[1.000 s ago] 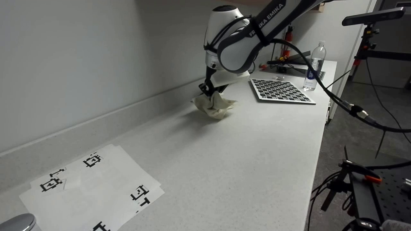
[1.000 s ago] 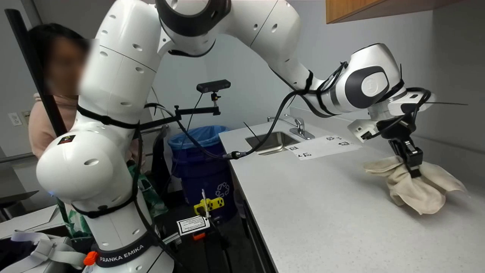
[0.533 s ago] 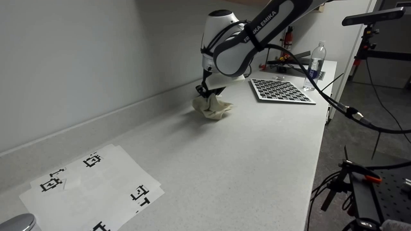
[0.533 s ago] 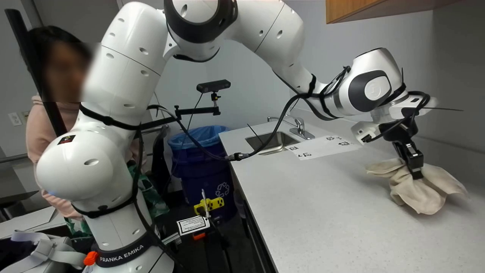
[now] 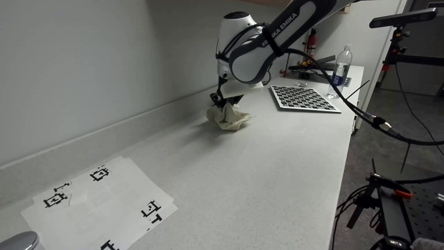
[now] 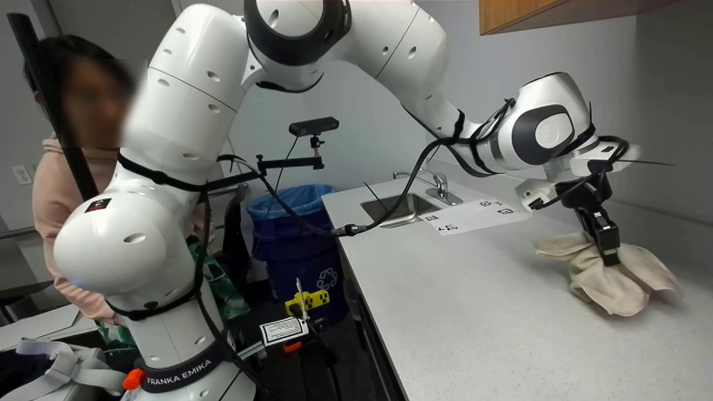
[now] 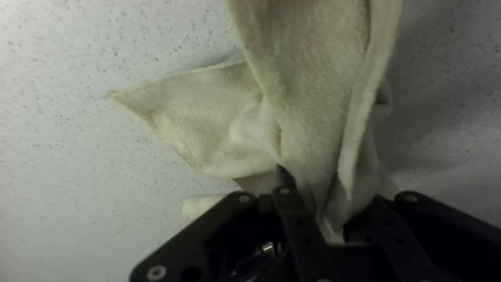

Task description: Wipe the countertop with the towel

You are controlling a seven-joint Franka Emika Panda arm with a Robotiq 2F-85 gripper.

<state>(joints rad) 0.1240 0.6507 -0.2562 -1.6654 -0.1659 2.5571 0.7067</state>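
Pinching a small, wrinkled, cream-beige cloth towel (image 6: 607, 291) with a black two-fingered gripper (image 6: 610, 259), low over a long, smooth, off-white countertop (image 6: 473, 312) and close to its low, pale backsplash strip (image 5: 138, 132). Gathered, in the wrist view, into folds between dark fingertips (image 7: 293, 215), then flaring outward past them; in both exterior views, so near the surface below as to leave contact hard to tell. Placed, in an exterior view, between a white paper sheet (image 5: 104, 208) printed with black square markers and a flat black-and-white checkered board (image 5: 301, 98), nearer to the board, touching neither. Apparently at the wiping itself, with progress impossible to judge from here. Best done by pressing just enough to spread the lower folds flat, without grinding hard fingertips into the surface, then by sweeping level and unhurried along the backsplash, overlapping each pass. Likely to call for a firm pinch throughout, so as not to lose bunched cloth to drag. Wise, too, to lift or turn short of the paper, probably light enough to slide or crease under a dragged edge.
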